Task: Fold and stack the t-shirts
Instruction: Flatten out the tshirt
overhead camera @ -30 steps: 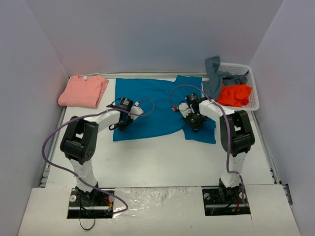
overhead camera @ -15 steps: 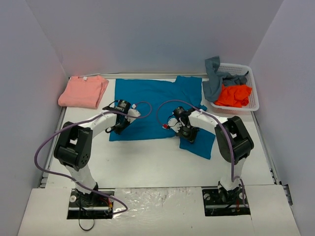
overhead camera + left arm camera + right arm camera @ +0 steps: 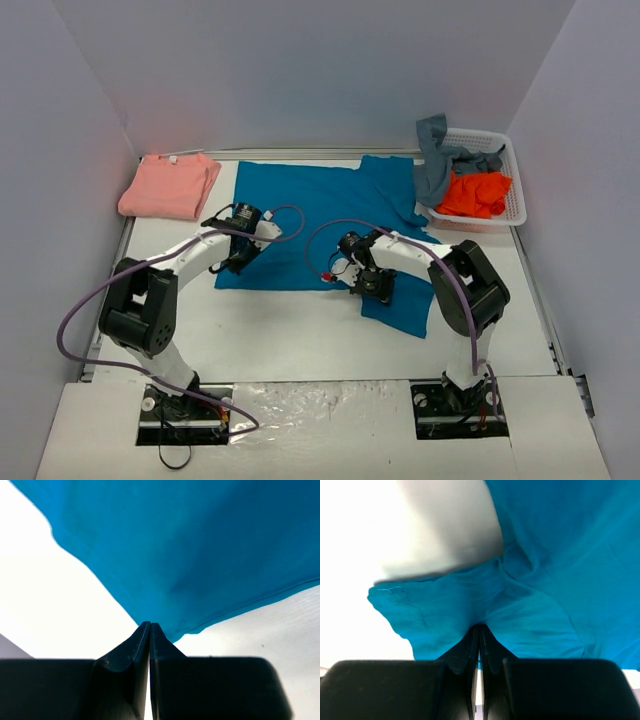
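The teal-blue t-shirt [image 3: 310, 215] lies spread on the table, its right part bunched toward the front right. My left gripper [image 3: 228, 263] is shut on the shirt's near left corner [image 3: 165, 630]. My right gripper [image 3: 372, 287] is shut on the shirt's lower right sleeve, where the cloth [image 3: 485, 610] puckers at the fingertips. A folded salmon-pink t-shirt [image 3: 170, 185] lies at the back left. An orange t-shirt [image 3: 478, 193] and a grey-blue t-shirt [image 3: 437, 160] sit in the basket.
The white lattice basket [image 3: 515, 180] stands at the back right by the wall. Purple cables [image 3: 290, 222] loop over the shirt from both wrists. White walls enclose the table on three sides.
Both grippers have moved left and toward the front, dragging the teal shirt's lower edge with them. The right part of the shirt has slid and bunched toward the front.
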You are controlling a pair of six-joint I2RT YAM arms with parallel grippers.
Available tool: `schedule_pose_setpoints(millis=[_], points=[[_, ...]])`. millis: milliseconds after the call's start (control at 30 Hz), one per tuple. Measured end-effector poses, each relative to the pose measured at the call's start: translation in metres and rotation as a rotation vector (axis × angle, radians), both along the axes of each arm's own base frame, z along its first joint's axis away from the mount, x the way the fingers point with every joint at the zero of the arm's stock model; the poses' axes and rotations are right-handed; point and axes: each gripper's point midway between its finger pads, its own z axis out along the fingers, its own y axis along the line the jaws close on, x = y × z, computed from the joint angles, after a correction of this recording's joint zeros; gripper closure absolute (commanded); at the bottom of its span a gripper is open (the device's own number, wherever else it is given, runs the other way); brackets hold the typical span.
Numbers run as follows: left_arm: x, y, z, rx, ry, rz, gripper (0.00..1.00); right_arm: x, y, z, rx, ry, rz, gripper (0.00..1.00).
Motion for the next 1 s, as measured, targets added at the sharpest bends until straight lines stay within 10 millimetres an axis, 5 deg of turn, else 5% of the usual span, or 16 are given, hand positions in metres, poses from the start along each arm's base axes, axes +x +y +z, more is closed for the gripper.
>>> schedule_pose_setpoints(millis=[267,633,733,1000], points=[[0.003,-0.001,0.032,-0.035,-0.088,0.002,0.98,-0.029,0.006,0.000,-0.045,0.069,0.081,1.00],[0.004,-0.002,0.032,-0.037,-0.091,0.002,0.98,-0.058,0.015,0.005,0.017,0.202,0.083,0.99],[0.007,-0.003,0.031,-0.041,-0.099,0.003,0.98,-0.044,0.025,0.018,0.066,0.172,0.065,0.95],[0.026,-0.014,0.020,-0.067,-0.094,0.014,0.98,0.054,0.035,0.096,0.261,-0.111,-0.059,0.86]])
